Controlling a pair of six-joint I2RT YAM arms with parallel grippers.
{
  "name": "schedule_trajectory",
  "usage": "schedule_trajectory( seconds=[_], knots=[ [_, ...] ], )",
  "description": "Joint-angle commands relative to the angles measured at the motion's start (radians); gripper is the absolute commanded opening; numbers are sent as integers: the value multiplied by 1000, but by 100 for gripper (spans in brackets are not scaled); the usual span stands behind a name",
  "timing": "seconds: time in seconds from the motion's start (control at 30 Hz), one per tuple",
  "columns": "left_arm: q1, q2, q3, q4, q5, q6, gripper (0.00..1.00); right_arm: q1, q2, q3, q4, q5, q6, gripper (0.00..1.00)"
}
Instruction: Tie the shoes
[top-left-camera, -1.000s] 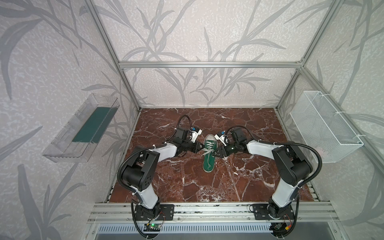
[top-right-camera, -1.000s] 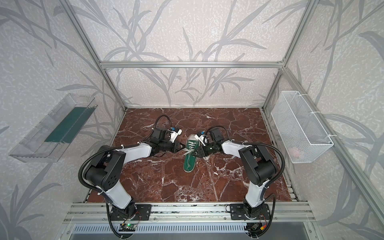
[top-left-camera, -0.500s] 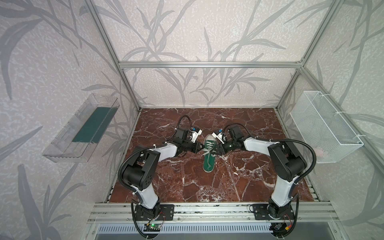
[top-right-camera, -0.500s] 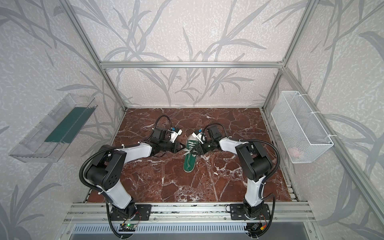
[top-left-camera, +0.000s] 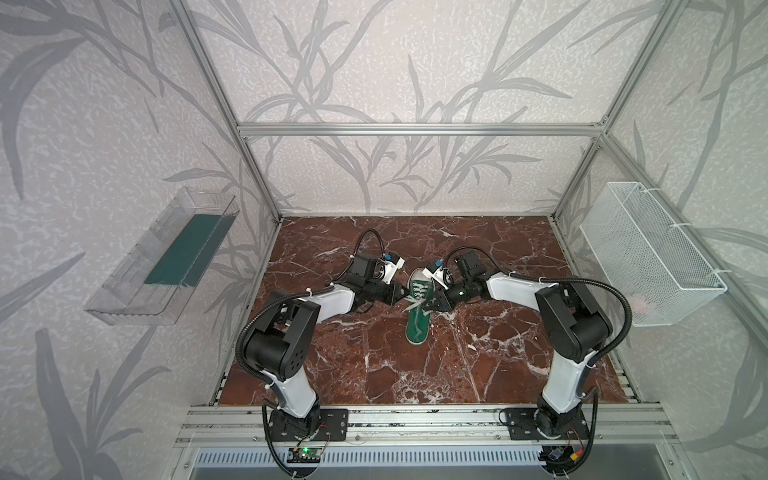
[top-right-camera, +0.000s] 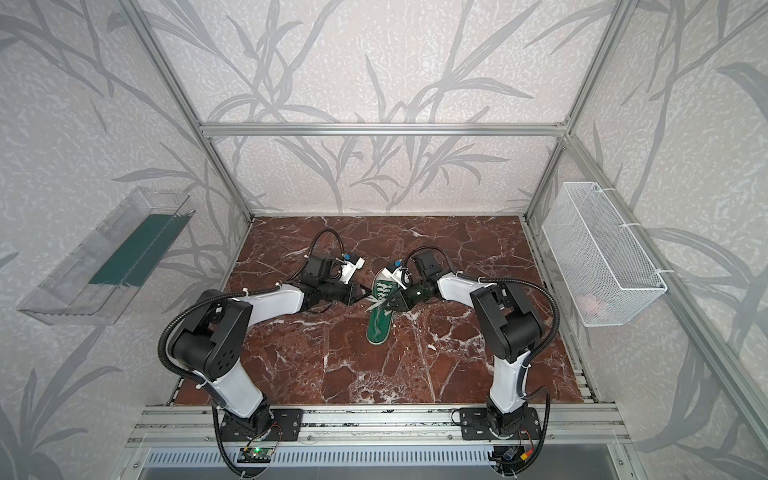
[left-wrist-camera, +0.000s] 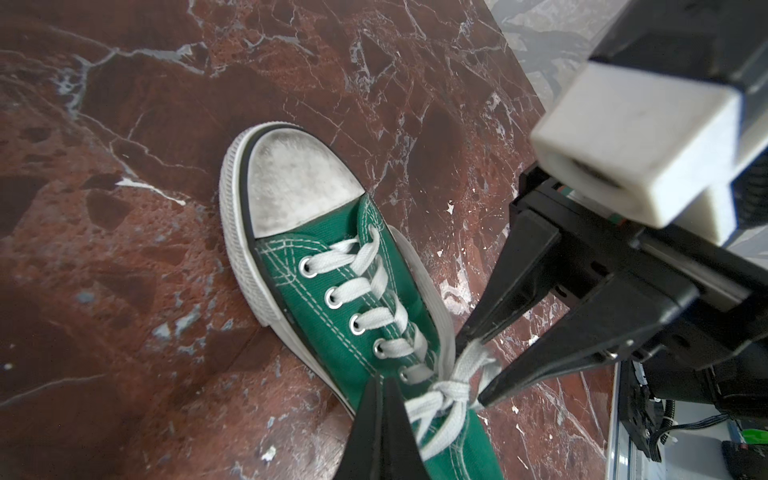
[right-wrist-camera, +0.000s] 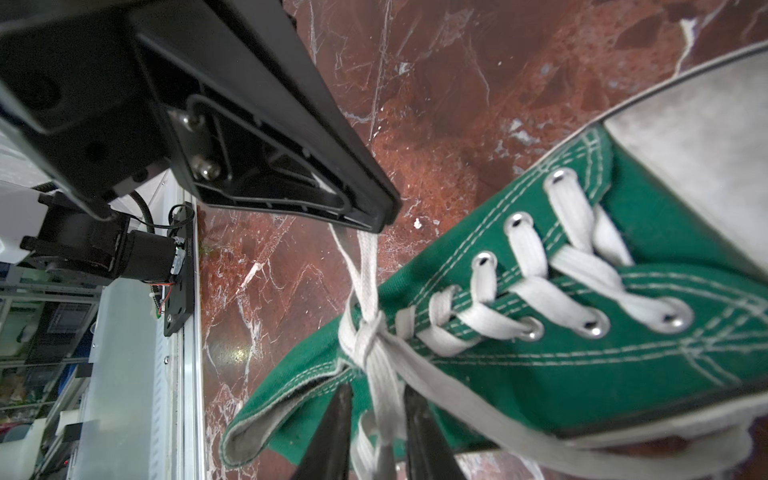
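Observation:
The shoes are a single green sneaker lying mid-table in both top views, white toe cap toward the back wall. Its white laces meet in a knot over the tongue. My left gripper is shut on a lace strand that runs taut from its finger to the knot. My right gripper is at the shoe's other side. Its jaws stand narrowly open, with a lace loop between them.
The marble table has an aluminium rail along its front edge. A clear bin hangs on the left wall. A white wire basket hangs on the right wall.
My right gripper has stayed nearly in place, and its jaws have narrowed around the lace loop. The left gripper has stayed shut in place.

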Motion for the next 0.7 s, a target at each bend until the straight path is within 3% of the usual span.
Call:
schedule_trajectory(
  seconds=[0.0,0.2,0.67],
  knots=[
    [4,10,26,-14,7,10,0,5,-2,23,-35,-3,-23,18],
    [4,5,26,-22,1,17,0,5,-22,13,-55,19,-35,0],
    [20,7,39,-59,-45,56,0,1,-82,-63,-53,56,-22,0]
  ],
)
